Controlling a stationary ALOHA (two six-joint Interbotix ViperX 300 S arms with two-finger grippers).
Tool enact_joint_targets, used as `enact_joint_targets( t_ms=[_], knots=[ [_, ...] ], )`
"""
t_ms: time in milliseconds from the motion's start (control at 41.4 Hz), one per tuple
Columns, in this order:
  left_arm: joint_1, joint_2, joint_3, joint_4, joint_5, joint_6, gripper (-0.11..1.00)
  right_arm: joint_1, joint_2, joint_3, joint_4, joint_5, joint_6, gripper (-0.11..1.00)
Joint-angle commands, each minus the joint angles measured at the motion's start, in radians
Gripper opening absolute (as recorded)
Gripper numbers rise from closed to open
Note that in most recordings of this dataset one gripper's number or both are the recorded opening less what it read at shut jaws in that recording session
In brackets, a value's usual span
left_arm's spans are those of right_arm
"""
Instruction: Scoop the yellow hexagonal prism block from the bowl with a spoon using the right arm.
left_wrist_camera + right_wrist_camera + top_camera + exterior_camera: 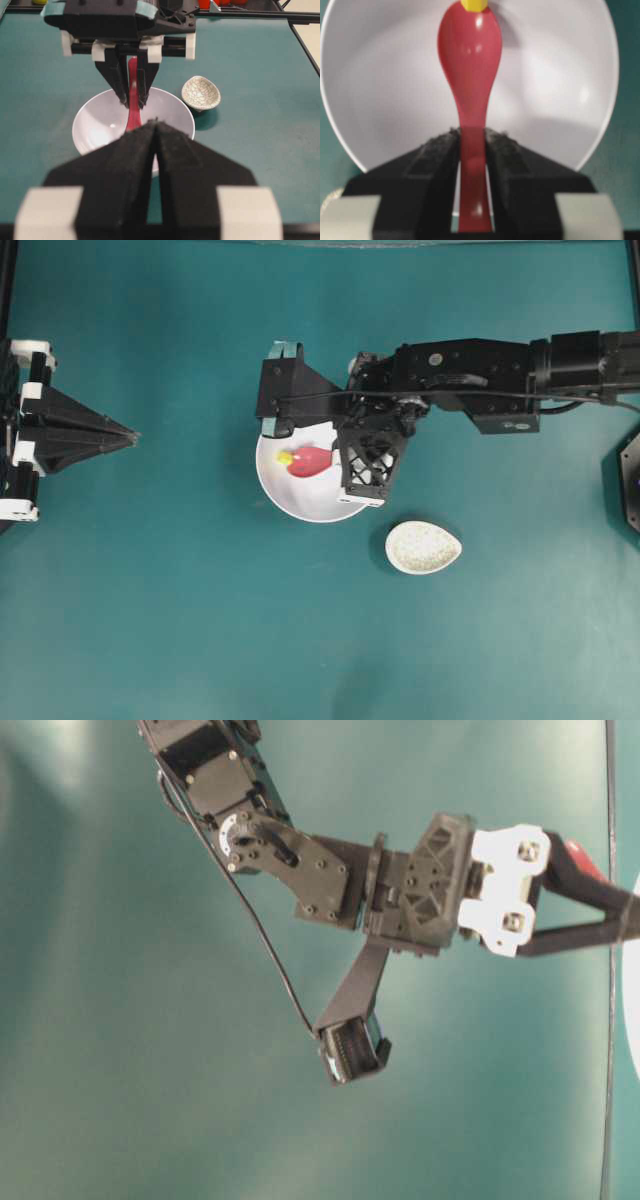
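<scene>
Left gripper (132,438): jaws pressed together, parked at the tabletop (150,620) left edge, well apart from the bowl (275,485).

Yellow hexagonal prism block (284,456): inside bowl, touching spoon (310,461) tip.

Right gripper (472,145): jaws pinching spoon handle, over the bowl's right rim.

Spoon rest (423,547): just beside bowl, lower right.

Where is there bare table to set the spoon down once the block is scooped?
Bare teal table lies in front of the bowl, and between it and the shut left tool. It is crowded at the bowl, where the right tool holds the spoon against the yellow block, and by the speckled rest.
</scene>
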Motion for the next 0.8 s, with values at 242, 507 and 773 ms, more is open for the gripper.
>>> enact_joint_targets(
  t_ms=[242, 507, 773],
  knots=[
    [0.002, 0.003, -0.017, 0.002, -0.012, -0.002, 0.01, 0.002, -0.017, -0.031, 0.003, -0.078, -0.002, 0.22],
    [0.002, 0.003, -0.017, 0.002, -0.012, -0.003, 0.01, 0.002, -0.017, -0.031, 0.003, -0.127, -0.002, 0.22],
    [0.002, 0.003, -0.017, 0.003, -0.012, -0.003, 0.01, 0.002, -0.017, -0.031, 0.003, -0.172, -0.002, 0.22]
  ],
)
